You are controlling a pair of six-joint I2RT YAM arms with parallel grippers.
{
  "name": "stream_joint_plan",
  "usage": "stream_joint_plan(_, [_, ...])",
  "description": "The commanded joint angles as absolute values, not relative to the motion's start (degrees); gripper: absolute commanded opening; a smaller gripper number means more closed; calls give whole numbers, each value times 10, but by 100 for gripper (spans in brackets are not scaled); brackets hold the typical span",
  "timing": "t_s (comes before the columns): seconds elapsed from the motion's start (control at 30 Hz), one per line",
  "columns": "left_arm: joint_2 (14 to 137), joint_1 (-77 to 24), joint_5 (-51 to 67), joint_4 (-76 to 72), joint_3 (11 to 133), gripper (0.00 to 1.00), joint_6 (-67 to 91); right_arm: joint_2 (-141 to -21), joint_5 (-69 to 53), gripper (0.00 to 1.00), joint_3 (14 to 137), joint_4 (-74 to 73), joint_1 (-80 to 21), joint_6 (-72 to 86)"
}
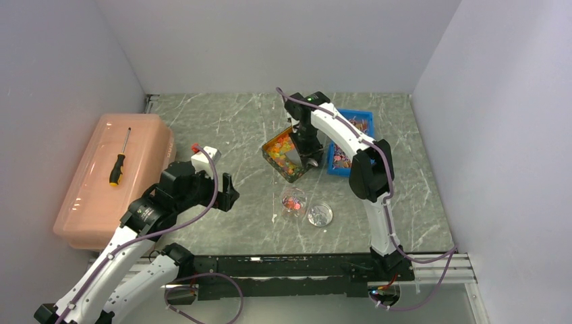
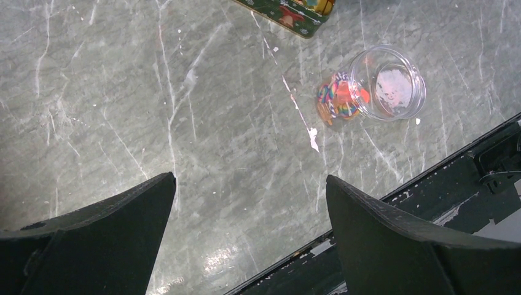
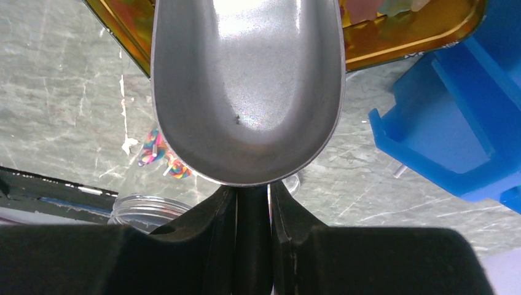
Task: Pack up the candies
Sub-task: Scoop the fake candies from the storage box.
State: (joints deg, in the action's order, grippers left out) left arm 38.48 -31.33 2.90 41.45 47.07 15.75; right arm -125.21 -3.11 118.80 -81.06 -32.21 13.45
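The candies (image 1: 280, 150), tiny orange, yellow, red and green pieces, fill a square tin (image 1: 291, 174) at mid-table; a few show at the top of the right wrist view (image 3: 368, 9). My right gripper (image 1: 307, 145) (image 3: 252, 190) is shut on the handle of the metal scoop (image 3: 246, 92), whose bowl is empty and hangs over the tin's near edge (image 3: 418, 34). My left gripper (image 1: 229, 192) (image 2: 249, 181) is open and empty, high over bare table. A clear jar (image 1: 293, 201) (image 2: 393, 83) with rainbow sweets (image 2: 338, 101) stands in front of the tin.
A second clear round piece (image 1: 320, 214) lies beside the jar. A blue bin (image 1: 351, 138) (image 3: 454, 123) sits right of the tin. A pink lidded box (image 1: 88, 202) with a screwdriver (image 1: 119, 162) is at left. A small white piece is part of my left arm.
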Motion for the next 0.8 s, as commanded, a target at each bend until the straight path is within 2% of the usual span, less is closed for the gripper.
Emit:
stream_joint_plan(0.0, [383, -315, 21, 408, 475, 100, 160, -1224, -62, 0, 1171, -798, -322, 127])
stream_joint_plan(0.77, [401, -315, 3, 413, 476, 99, 164, -1130, -109, 0, 969, -706, -393, 46])
